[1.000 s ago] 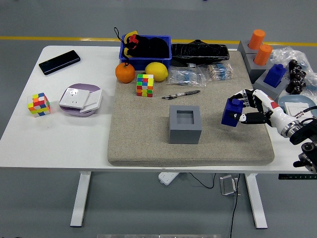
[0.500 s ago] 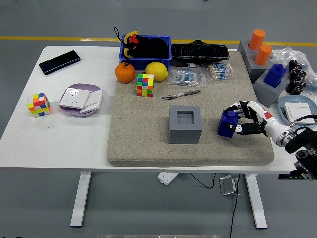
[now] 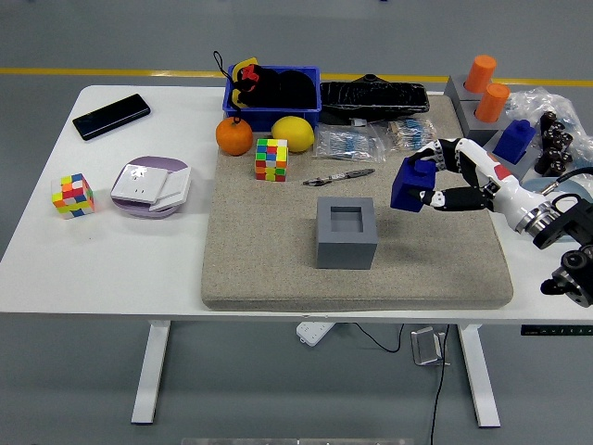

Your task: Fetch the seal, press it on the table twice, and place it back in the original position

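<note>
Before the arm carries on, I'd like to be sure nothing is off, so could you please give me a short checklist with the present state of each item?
1. Right hand grips the blue seal: ok, fingers wrapped around it.
2. Seal clear of the mat: ok, it appears lifted above it.
3. Grey holder block with an empty square recess: ok, open and unobstructed.
4. Seal lined up over the recess: not ok, it hangs to the right of the block.
5. Pen out of the path: ok, it lies behind the block.
6. Left hand: cannot tell, out of view.
</note>
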You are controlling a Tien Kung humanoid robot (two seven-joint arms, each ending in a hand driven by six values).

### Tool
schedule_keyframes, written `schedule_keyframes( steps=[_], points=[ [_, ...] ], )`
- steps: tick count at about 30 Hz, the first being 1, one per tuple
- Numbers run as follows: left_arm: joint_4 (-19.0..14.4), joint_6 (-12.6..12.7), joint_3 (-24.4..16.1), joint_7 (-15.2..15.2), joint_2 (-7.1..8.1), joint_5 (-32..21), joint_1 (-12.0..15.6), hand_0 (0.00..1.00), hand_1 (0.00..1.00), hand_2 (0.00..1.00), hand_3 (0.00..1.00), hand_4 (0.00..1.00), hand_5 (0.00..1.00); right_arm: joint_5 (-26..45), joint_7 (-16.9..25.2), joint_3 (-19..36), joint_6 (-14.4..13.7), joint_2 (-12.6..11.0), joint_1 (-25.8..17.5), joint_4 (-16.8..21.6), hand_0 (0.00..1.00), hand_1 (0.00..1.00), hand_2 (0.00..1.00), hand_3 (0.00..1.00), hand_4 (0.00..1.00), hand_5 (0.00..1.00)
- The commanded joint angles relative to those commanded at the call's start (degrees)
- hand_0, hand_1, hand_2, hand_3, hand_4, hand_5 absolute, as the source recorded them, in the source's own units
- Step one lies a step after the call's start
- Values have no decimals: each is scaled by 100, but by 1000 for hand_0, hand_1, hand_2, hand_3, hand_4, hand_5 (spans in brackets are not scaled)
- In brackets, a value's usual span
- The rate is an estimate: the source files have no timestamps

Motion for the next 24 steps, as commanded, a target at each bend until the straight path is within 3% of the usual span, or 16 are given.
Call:
schedule_keyframes(
  steps=[4, 7, 15, 24],
  points=[
    [2, 0, -34, 14, 14, 29, -7, 725, 696, 683, 751, 709, 247, 112, -138, -66, 61, 25, 115, 360, 561, 428, 441, 497, 704, 2],
    [0, 4, -52, 20, 24, 45, -18, 725, 696, 683, 751, 709, 247, 181, -212, -176, 107, 96, 197, 419, 561, 428, 441, 497, 704, 2],
    [-4, -1, -108, 49, 37, 92, -45, 725, 696, 684, 751, 708, 248, 355, -335, -684, 250, 434, 519, 86, 568, 433, 446, 504, 706, 2],
    [3, -10, -198, 83, 40, 203, -54, 725, 696, 684, 752, 709, 248, 586, -309, -1072, 373, 643, 805, -432, 568, 435, 447, 504, 709, 2]
  ],
)
